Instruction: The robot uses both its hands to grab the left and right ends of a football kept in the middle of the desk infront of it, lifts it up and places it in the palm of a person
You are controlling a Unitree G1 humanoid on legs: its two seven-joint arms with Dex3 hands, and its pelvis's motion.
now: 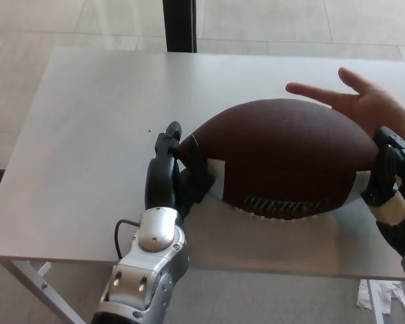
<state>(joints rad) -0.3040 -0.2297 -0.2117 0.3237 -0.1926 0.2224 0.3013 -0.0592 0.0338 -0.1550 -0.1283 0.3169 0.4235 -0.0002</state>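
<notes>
A brown football sits crosswise over the near half of the pale bench, its long axis running left to right, with white stripes near each end and a row of laces facing the camera along its lower front. The left hand presses against the ball's left end — its black fingers are curled onto that tip, holding it, while the silver wrist and forearm come up from the bench's near edge. The right hand meets the ball's opposite end at the picture's right edge; its dark fingers wrap over that tip and a pale pad shows just beneath them, so the ball is clamped between the two hands. Whether the ball's underside touches the bench or hangs just above it cannot be told, though a soft shadow lies beneath it. Behind the ball's right half, a person's hand lies open, palm up, fingers spread toward the left — just beyond the ball's upper curve and partly hidden by it. A dark vertical post stands past the bench's far edge against the tiled floor.
</notes>
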